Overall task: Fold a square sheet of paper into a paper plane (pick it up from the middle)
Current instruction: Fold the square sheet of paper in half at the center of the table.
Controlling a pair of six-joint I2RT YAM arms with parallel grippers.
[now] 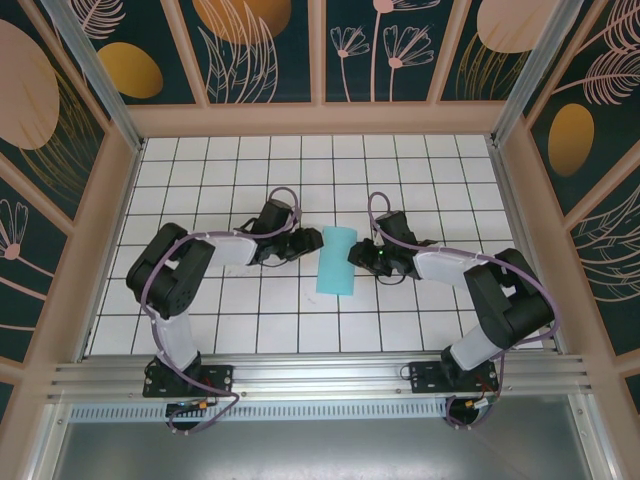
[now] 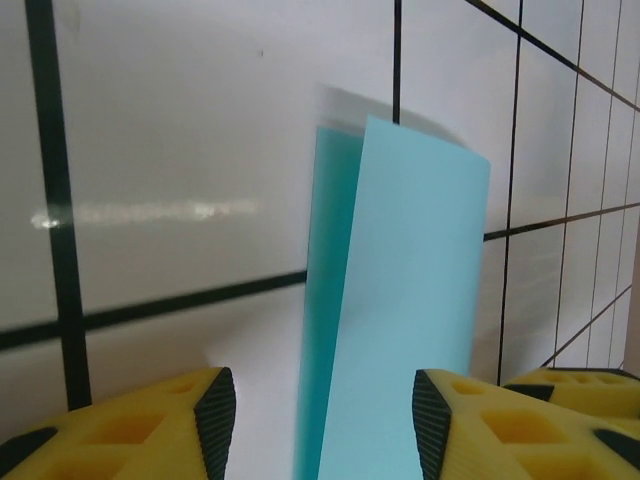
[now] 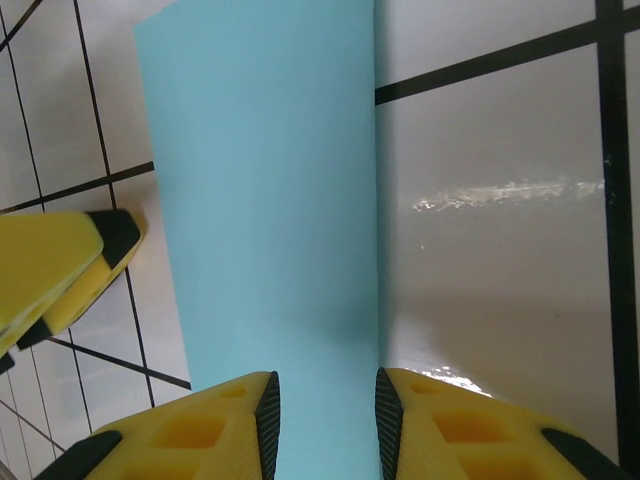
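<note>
The square sheet of paper (image 1: 335, 260) is light turquoise and folded in half into a tall rectangle at the middle of the table. In the left wrist view the paper (image 2: 400, 300) shows two layers that gape apart. It runs between the jaws of my left gripper (image 2: 325, 420), which stand wide, and neither pad touches it. My left gripper (image 1: 308, 243) is at the paper's left edge and my right gripper (image 1: 355, 253) at its right edge. In the right wrist view the paper (image 3: 270, 200) passes between my right gripper's (image 3: 327, 420) parted jaws, its folded edge next to the right pad.
The white table with black grid lines (image 1: 230, 310) has wooden walls (image 1: 100, 230) around it. The left gripper's yellow fingers (image 3: 60, 270) show at the left of the right wrist view, close to the paper. Both arm bases stand at the near edge.
</note>
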